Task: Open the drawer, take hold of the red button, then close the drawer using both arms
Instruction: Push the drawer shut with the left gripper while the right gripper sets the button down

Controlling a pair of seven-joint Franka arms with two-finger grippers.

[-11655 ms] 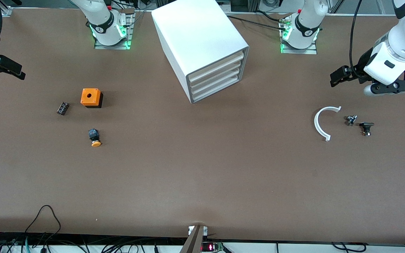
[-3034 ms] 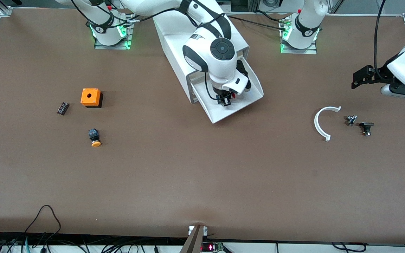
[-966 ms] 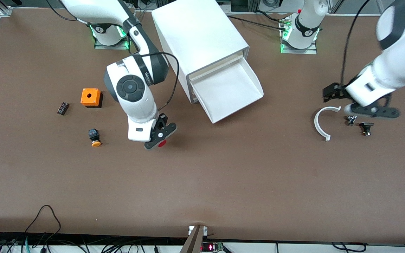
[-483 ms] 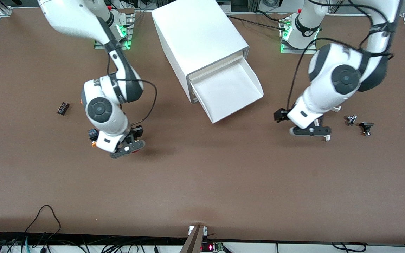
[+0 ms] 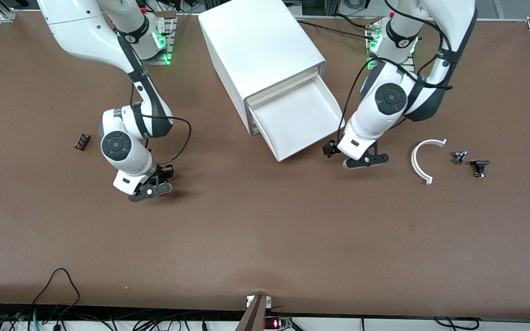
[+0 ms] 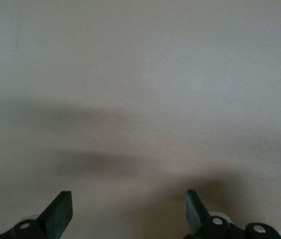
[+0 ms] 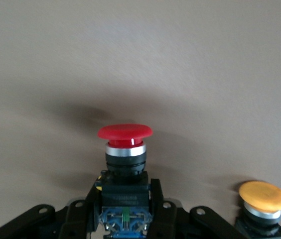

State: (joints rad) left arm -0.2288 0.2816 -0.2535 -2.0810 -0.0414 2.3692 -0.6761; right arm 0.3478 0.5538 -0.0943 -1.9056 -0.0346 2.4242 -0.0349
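The drawer point(image 5: 298, 120), the top one in the white cabinet point(image 5: 260, 46), stands pulled out and its tray shows nothing inside. My right gripper point(image 5: 157, 191) point(image 7: 124, 199) is shut on the dark body of the button point(image 7: 125, 133), whose red cap point(image 5: 164, 193) points away from the wrist. It hangs low over the table toward the right arm's end. My left gripper point(image 5: 364, 161) point(image 6: 125, 214) is open and holds nothing. It hovers over bare table just beside the drawer's front corner, toward the left arm's end.
A yellow-capped button point(image 7: 263, 197) lies close beside my right gripper; the arm hides it in the front view. A small black part point(image 5: 82, 141) lies toward the right arm's end. A white arc point(image 5: 417, 161) and two small parts point(image 5: 459, 157) point(image 5: 479, 168) lie toward the left arm's end.
The right arm has carried the button away from the cabinet toward its own end of the table. The left arm has swung in from over the white arc to beside the drawer's front.
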